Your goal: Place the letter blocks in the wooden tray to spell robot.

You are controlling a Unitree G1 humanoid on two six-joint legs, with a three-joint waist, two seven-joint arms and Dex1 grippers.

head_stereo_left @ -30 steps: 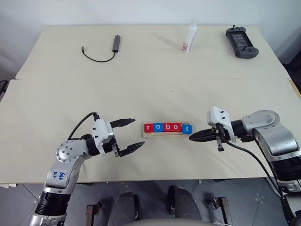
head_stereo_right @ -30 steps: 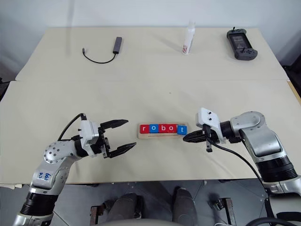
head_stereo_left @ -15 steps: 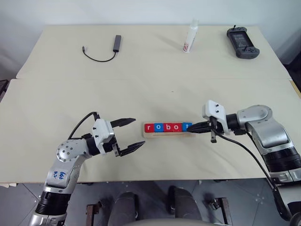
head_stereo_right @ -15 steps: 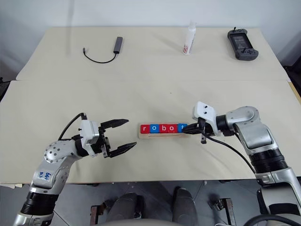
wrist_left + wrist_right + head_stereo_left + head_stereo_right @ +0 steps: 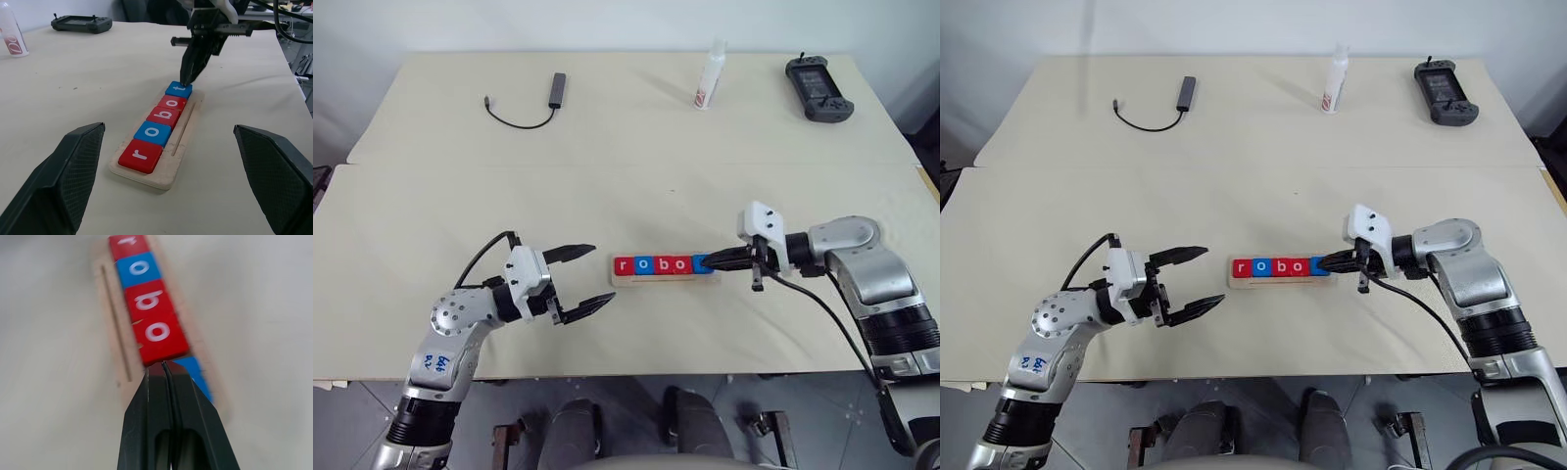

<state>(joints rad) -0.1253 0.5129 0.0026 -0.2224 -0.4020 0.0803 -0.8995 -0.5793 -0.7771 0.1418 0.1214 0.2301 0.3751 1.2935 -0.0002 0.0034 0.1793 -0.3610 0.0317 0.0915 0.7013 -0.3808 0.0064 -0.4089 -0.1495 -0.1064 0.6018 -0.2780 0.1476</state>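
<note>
- Pale wood tray (image 5: pixel 182 141), long and narrow, sits at centre of the head views on the cream worktop (image 5: pixel 626 186), bit below the middle.
- Five flat square letter tiles (image 5: pixel 663 264) in it, red r, blue o, red b, red o, blue t, reading left to right, so the word looks basically spelled.
- Right gripper (image 5: pixel 187 78) has its black fingers pinched together, holding nothing, tip pressing down on the blue t tile (image 5: pixel 178 89) at the right end of the tray.
- Left gripper (image 5: pixel 588 279) is at lower left, fingers spread wide, empty, well apart from the tray.
- Risk imo: poke too hard or at a slant and the t could tip up or pop over the rim, or the whole tray skids left and jumbles the row.
</note>
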